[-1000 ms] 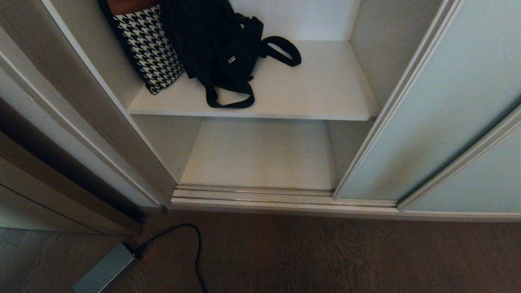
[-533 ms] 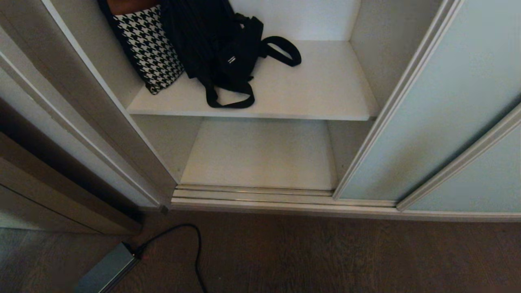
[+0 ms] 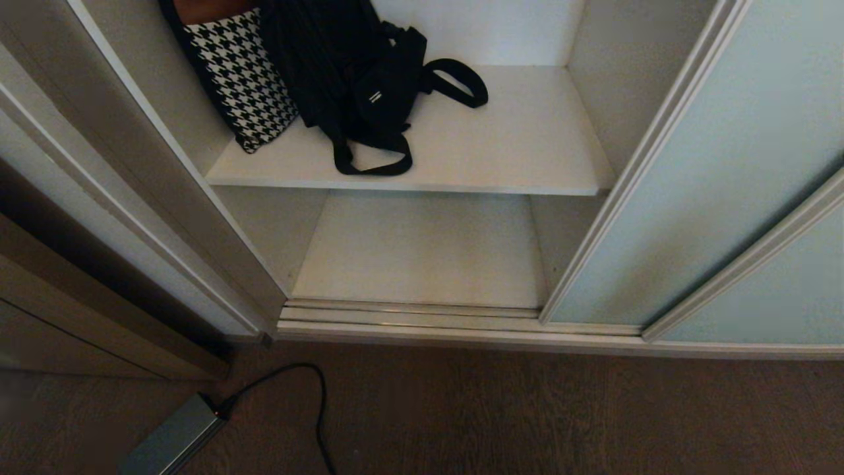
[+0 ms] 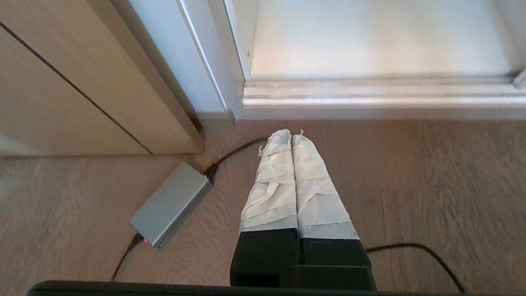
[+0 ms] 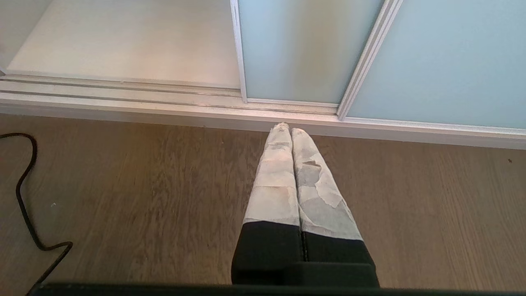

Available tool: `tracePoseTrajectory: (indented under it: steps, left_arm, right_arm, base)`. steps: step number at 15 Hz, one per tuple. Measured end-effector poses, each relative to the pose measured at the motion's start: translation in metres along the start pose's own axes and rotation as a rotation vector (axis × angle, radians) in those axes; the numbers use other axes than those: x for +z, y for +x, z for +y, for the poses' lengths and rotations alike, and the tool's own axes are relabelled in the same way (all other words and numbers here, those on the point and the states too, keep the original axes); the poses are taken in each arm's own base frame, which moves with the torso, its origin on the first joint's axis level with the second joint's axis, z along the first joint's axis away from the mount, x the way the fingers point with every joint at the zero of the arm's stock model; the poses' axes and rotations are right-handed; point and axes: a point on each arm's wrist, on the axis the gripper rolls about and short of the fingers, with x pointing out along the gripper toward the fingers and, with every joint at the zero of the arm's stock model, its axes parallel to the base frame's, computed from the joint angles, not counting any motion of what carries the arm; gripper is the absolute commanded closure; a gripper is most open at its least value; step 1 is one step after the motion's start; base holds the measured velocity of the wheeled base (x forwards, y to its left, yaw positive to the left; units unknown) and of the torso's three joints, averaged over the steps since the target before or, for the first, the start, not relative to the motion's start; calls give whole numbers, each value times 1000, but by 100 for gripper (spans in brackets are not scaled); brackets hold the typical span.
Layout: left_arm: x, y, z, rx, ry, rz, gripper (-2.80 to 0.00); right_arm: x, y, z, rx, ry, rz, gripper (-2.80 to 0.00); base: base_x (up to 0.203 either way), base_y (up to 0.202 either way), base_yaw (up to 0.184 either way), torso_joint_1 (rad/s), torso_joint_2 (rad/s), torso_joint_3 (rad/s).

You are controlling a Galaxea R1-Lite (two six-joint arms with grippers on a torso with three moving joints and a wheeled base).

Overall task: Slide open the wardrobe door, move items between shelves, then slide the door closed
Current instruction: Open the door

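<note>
lying on upper shelf, black bag, end effectors below

The wardrobe stands open in the middle of the frame, the sliding wardrobe door pushed off to the right, its frosted blue-green glass slanting up toward the upper right corner. On the upper shelf a floppy black bag slumps at top centre, one strap looping right, another hanging toward the shelf's front edge. A houndstooth bag leans just left of it, touching. The lower shelf lies bare beneath. At lower left, on the wooden floor, a grey box trails a black cable.
</note>
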Motion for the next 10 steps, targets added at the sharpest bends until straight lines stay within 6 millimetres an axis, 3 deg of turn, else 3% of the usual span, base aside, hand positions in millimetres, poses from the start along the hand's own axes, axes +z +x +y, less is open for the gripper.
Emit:
tracePoseTrajectory:
  steps: [10]
  left_arm:
    - [-6,1,-1,-5,-10,24,0]
  right_arm:
    - [0,0,0,0,0,0,0]
  base:
    - [0,0,0,0,0,0]
